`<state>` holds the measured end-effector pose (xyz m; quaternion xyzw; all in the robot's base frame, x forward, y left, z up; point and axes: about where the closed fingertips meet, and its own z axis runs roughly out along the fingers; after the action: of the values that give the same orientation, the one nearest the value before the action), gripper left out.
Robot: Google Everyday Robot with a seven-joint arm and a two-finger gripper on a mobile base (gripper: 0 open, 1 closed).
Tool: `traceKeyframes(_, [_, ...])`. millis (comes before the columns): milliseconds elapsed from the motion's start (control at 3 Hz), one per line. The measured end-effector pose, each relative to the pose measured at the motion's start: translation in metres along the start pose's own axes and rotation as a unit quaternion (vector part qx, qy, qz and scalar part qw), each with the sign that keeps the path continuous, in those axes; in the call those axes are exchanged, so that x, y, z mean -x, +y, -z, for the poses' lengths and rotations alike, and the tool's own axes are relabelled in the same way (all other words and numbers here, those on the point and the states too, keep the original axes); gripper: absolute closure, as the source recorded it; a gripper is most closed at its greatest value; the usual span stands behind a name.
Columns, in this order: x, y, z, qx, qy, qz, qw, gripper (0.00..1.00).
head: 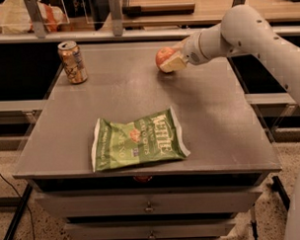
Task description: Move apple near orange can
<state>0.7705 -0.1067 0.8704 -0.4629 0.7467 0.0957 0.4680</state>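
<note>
End effector (169,62) grips apple (161,55) at far side of table (229,139).

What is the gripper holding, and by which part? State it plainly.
The gripper, at the far right of the table, holds the apple, its fingers closed on the apple's right side.

Grey table (214,115) carries orange can (72,61) far left, green chip bag (138,139) near front; gripper (169,61) grips apple (162,55) far right

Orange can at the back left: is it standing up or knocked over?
Upright: the orange can stands on its base, silver top facing up. The gripper is across the table, closed on the apple.
</note>
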Motion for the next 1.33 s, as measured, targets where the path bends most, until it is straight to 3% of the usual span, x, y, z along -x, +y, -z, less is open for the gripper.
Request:
traceKeyframes(333, [0.01,-0.001,0.005,0.003,-0.013,0.007,0.9999,0.98])
traceKeyframes(1000, [0.062,-0.006,0.046,0.014,-0.075,0.051,0.9957,1.0])
traceKeyframes(1333, [0.065,-0.006,0.047,0.016,-0.077,0.055,0.9953,1.0])
